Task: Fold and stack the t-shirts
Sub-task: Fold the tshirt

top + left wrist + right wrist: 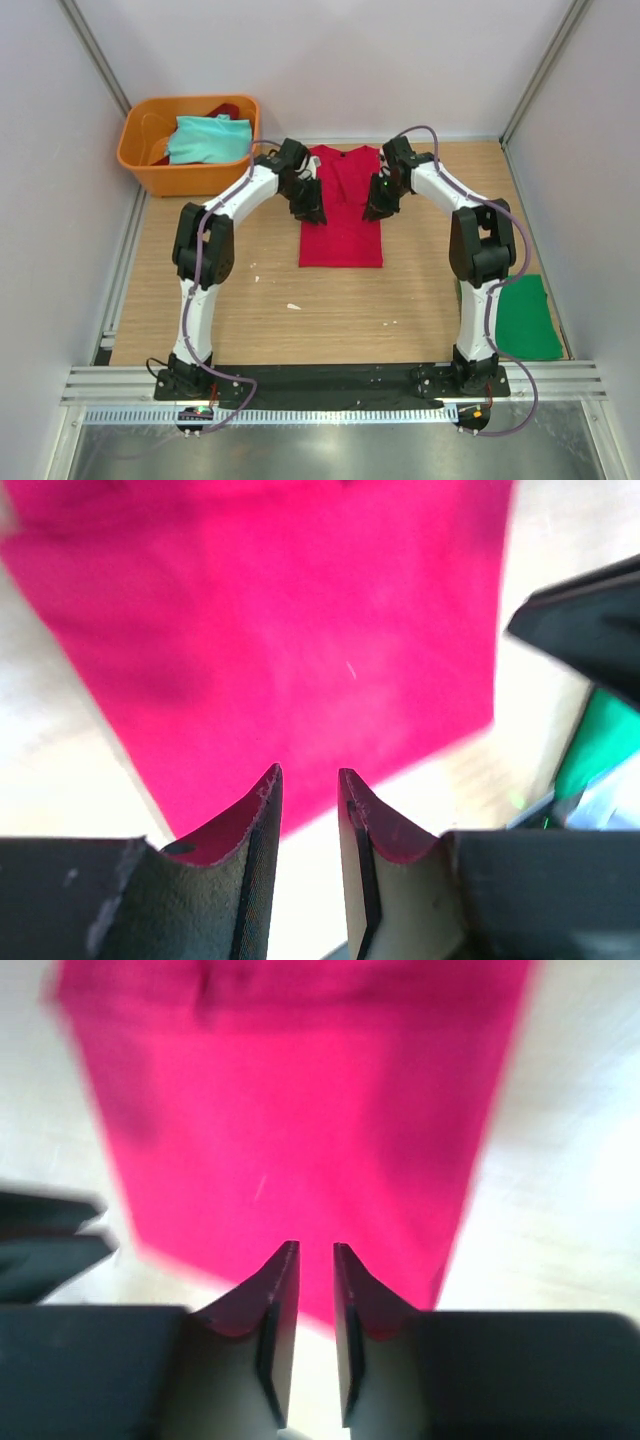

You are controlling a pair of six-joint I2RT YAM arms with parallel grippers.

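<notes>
Bright even light, blurred wrist views

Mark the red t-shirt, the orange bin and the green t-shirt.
red t-shirt [341, 228]: top external view, middle of the folded cloth.
orange bin [186, 180]: top external view, near outer wall.
green t-shirt [527, 318]: top external view, centre of the cloth.
</notes>
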